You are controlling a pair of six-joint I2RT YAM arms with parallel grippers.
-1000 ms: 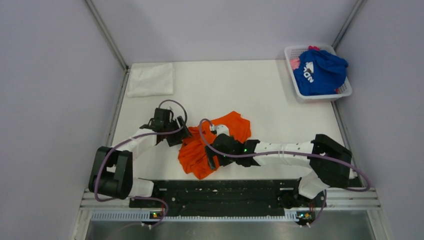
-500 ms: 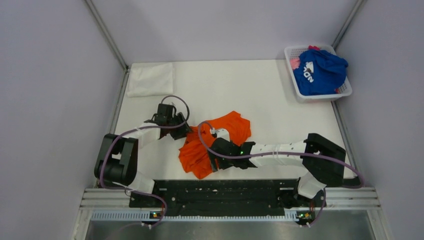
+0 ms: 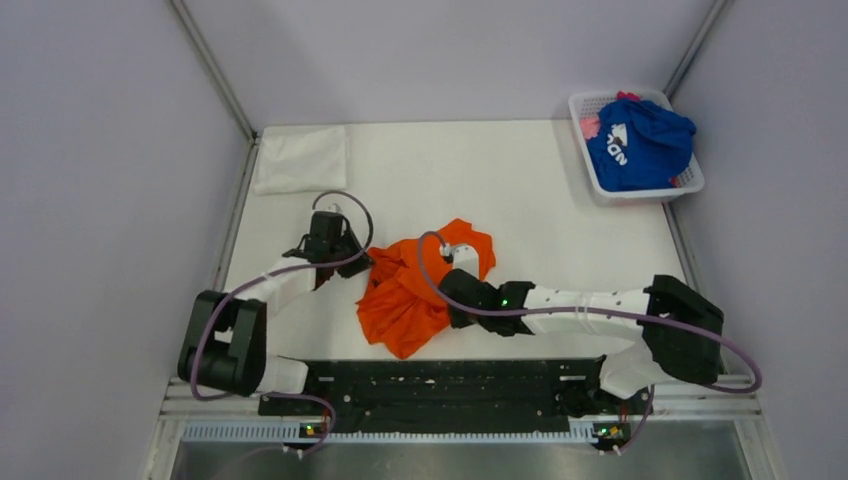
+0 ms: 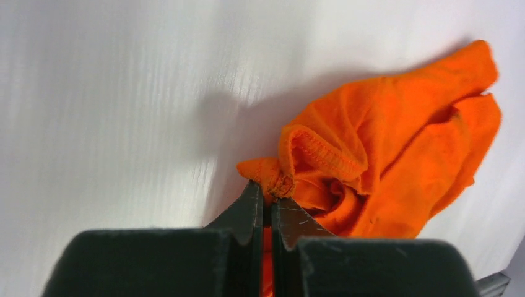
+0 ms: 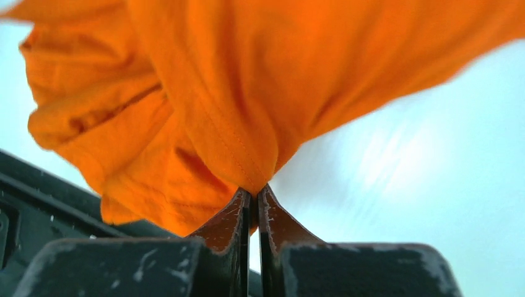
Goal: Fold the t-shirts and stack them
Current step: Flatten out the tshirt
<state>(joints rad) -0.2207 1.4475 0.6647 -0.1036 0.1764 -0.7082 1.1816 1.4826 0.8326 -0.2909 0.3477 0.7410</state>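
**Surface.** The bench [image 3: 480,180] is flat, matt white and bare around the orange t-shirt [image 3: 410,300]. The shirt lies crumpled near the front edge, just behind the black rail [image 3: 440,385] that carries both arm bases.

**Enclosure.** Pale grey wall panels [image 3: 100,200] close the bench on the left, rear and right of the shirt. Metal posts [image 3: 210,65] stand at the rear corners.

**Other items.** A folded white cloth [image 3: 302,158] lies far behind and left of the shirt. A white basket [image 3: 645,196] sits far behind and right of it. The basket holds the blue t-shirt [image 3: 640,145] with white lettering and the pink t-shirt [image 3: 590,127], which is mostly covered.

**Jaws.**
- The left jaws are clenched on a stitched hem at the shirt's left edge.
- The right jaws are clenched on a fold at its right side, with cloth bunched above them.
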